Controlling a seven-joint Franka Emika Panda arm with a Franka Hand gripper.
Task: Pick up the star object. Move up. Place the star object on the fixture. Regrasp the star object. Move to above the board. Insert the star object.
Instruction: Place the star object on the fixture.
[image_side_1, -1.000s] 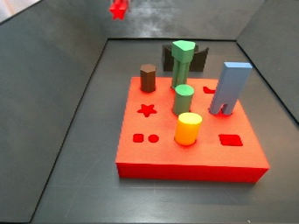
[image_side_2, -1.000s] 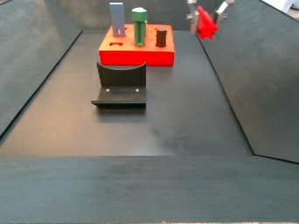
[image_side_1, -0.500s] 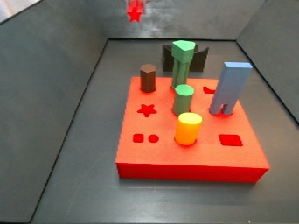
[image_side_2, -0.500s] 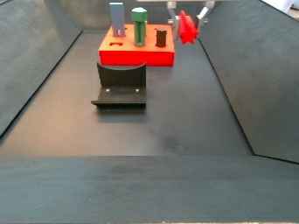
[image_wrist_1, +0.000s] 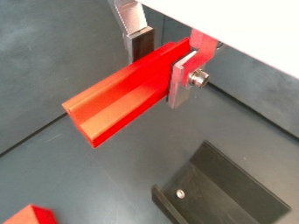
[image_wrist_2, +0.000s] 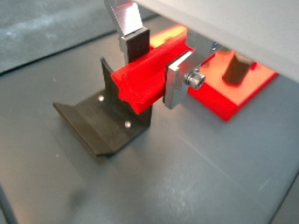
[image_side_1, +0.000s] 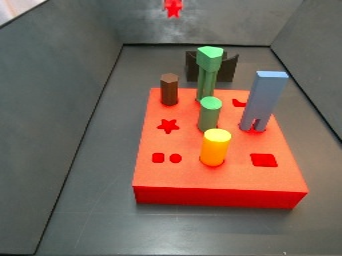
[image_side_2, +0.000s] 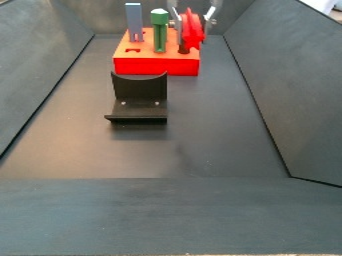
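Note:
My gripper is shut on the star object, a bright red ridged bar held across the silver fingers. Both wrist views show it; in a wrist view the star object hangs above the dark fixture, with the board beyond. In a side view the star object is in the air in front of the board's right end, high above the floor. In a side view it is above and behind the board, whose star hole is open.
On the board stand a brown peg, two green pegs, a yellow cylinder and a tall blue-grey block. The fixture sits on the floor in front of the board. Dark sloped walls enclose the floor.
The gripper has carried the star object sideways toward the board, staying high; its hold has not changed.

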